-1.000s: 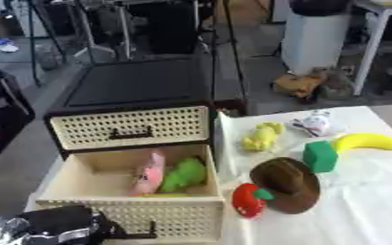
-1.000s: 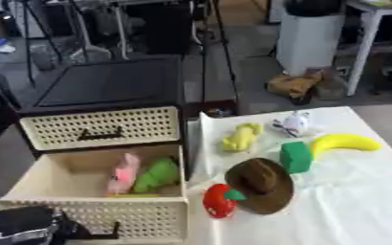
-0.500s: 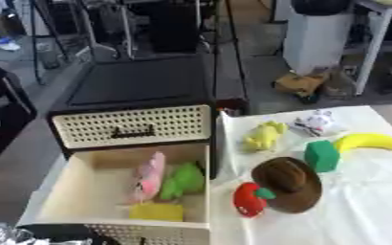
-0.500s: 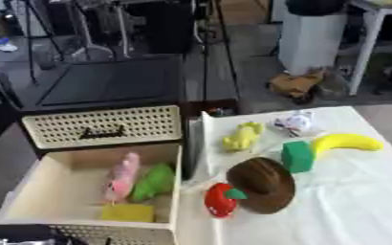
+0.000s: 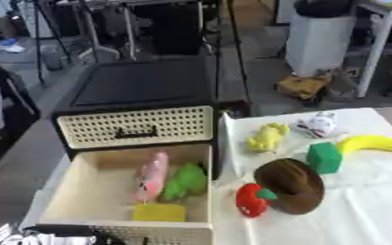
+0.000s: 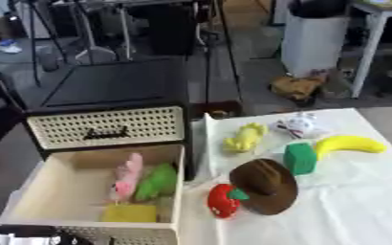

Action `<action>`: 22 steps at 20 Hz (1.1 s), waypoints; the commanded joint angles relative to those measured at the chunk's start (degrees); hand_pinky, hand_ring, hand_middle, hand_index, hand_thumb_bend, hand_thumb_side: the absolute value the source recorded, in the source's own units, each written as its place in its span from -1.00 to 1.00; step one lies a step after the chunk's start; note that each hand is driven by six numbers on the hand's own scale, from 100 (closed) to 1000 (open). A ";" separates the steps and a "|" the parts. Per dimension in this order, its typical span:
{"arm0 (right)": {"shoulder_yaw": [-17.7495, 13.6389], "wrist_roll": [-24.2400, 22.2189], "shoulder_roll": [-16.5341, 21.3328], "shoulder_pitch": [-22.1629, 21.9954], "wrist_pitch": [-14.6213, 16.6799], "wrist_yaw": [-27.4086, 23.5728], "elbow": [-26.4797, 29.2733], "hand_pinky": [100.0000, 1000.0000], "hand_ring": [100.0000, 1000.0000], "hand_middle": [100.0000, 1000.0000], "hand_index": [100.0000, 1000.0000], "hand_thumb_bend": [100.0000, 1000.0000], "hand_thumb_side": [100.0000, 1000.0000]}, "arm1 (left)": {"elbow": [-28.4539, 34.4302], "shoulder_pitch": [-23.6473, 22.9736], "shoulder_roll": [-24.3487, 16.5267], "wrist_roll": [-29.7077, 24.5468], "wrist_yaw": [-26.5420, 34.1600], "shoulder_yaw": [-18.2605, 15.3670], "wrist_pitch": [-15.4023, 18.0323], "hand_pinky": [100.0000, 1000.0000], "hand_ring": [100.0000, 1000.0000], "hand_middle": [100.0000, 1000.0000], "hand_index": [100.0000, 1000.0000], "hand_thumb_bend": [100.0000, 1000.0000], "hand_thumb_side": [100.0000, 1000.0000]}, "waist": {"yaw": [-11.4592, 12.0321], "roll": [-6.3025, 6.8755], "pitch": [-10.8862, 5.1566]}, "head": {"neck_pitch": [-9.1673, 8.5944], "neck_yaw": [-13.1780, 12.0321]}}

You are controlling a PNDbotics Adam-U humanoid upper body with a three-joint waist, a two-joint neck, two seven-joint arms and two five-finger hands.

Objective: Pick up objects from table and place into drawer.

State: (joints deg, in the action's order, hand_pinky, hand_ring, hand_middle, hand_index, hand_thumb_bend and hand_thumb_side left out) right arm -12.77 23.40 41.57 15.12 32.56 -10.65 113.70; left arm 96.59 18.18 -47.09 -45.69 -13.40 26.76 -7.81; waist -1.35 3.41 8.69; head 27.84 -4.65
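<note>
Left robot hand (image 5: pixel 32 235) cut off at bottom-left edge, fingers unreadable; white crumpled object (image 5: pixel 320 124) too blurred to identify.

Three toys (image 5: pixel 161 181) in drawer (image 5: pixel 82 191); hat (image 5: pixel 291 185) right.

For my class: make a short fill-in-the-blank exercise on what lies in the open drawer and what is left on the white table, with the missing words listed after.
1. The open drawer holds a pink toy, a green toy and a ____ block at its front.
2. The banana lies on the ____.
3. The red toy touches the ____ hat.
4. The green cube sits between the hat and the ____.

Missing words: yellow; table; brown; banana
</note>
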 commanded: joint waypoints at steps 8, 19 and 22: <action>-0.87 0.16 1.11 0.51 -0.30 0.23 0.89 0.33 0.49 0.24 0.53 -0.63 1.00 | 5.33 -2.13 -2.03 5.19 4.70 -1.87 -2.94 0.80 0.87 1.00 1.00 -1.00 1.00 | -0.08 -0.30 -0.24 | 0.03 0.36; -0.80 -0.07 0.79 0.52 -0.45 0.18 0.89 0.33 0.49 0.24 0.53 -0.61 1.00 | 8.89 -3.09 -1.78 19.29 3.93 -1.88 -2.69 0.70 0.76 0.83 1.00 -1.00 1.00 | -0.14 -0.48 -0.17 | 0.16 0.30; -0.80 -0.17 0.69 0.46 -0.42 0.21 0.89 0.33 0.49 0.24 0.53 -0.60 1.00 | 5.90 -3.00 -0.73 19.03 1.98 -1.76 -2.41 0.65 0.73 0.82 1.00 -1.00 1.00 | -0.21 -0.54 -0.11 | 0.05 0.20</action>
State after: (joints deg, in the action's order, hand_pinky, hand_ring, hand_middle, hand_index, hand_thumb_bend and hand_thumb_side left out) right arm -12.93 23.26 41.24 15.11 32.20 -10.64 113.70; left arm 102.84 14.64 -47.07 -26.95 -10.69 25.60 -10.46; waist -1.52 3.10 9.18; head 27.90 -4.30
